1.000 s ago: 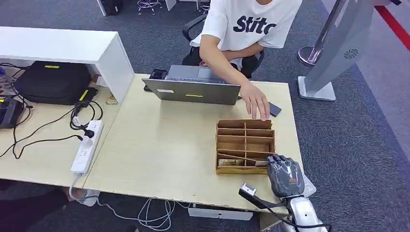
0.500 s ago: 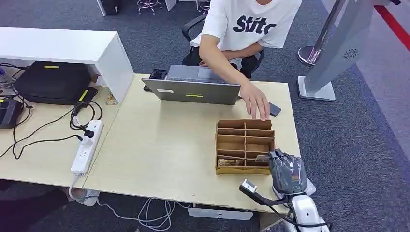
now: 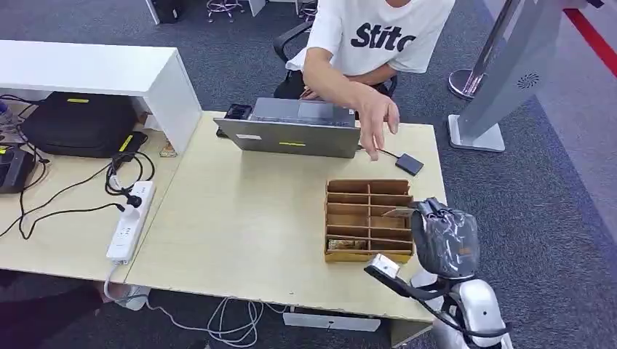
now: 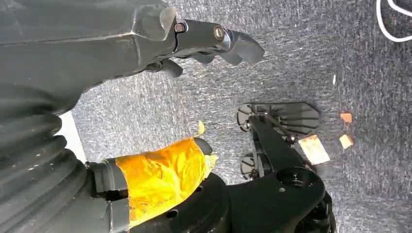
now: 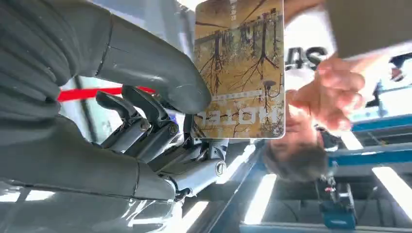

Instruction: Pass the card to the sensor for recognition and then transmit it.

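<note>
The right hand (image 3: 444,236) pinches the card (image 5: 239,68) between thumb and fingers, lifted over the divided wooden box (image 3: 368,218) near the table's (image 3: 247,218) right edge, probably to carry it flat to the black sensor (image 3: 409,163) toward the far right corner. The left hand (image 4: 204,41) hangs with fingers loosely apart, holding nothing.

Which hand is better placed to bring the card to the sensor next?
The right hand: it already pinches the card above the cardboard organizer, with the small black sensor just beyond on the table. The left hand hangs over the carpet, holding nothing.
</note>
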